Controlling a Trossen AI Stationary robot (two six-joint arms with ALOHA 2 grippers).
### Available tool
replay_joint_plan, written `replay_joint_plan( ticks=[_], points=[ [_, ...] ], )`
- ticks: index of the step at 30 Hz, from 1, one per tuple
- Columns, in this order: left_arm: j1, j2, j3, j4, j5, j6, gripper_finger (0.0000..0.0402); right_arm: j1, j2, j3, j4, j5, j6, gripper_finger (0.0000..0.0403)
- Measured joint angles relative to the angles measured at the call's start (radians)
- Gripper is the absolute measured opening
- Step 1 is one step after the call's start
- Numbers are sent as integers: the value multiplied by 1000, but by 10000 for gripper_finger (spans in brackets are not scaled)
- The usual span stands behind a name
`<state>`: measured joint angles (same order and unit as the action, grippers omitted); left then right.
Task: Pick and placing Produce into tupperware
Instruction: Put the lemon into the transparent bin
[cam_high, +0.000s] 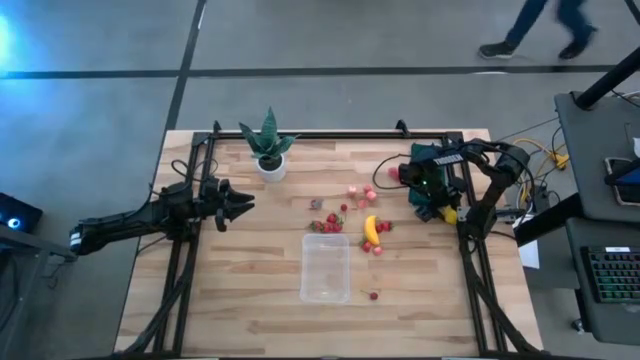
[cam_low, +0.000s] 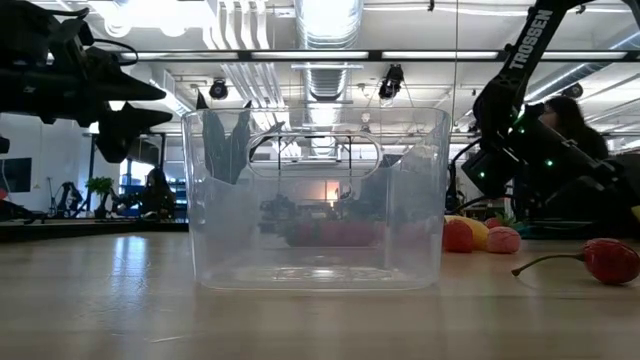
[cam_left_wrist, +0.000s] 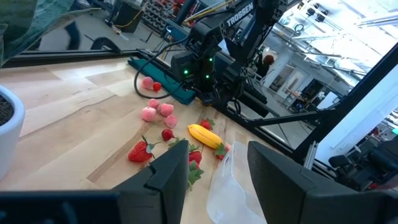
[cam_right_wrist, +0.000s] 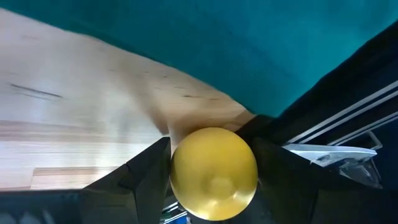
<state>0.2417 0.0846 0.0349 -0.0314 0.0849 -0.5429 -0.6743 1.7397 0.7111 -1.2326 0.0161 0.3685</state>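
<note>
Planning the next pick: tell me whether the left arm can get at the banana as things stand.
Probably yes. The left gripper hangs open over bare table, and only small berries lie between it and the banana; the tupperware sits off to the side.

Overhead, table-level, two wrist views; shared tupperware (cam_high: 326, 268).

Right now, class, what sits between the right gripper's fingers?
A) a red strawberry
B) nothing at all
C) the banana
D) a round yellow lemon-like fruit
D: the right wrist view shows the round yellow fruit clamped between the right gripper fingers, while the banana lies on the table beside the clear tub.
</note>
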Motion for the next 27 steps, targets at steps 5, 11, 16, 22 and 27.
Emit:
replay_joint_plan(
  ticks=[5,11,16,22,27],
  points=[
    [0,0,0,0,0,0,151,0,0,-3,1,-9,6,219],
    [0,0,0,0,-1,0,151,0,0,-1,-2,-37,6,218],
    [0,0,0,0,-5,0,150,19,-4,4,-8,-101,18,199],
    [0,0,0,0,-5,0,150,77,-55,49,-1,-190,57,200],
    [0,0,0,0,-4,0,150,142,-137,134,15,-281,118,208]
  ],
)
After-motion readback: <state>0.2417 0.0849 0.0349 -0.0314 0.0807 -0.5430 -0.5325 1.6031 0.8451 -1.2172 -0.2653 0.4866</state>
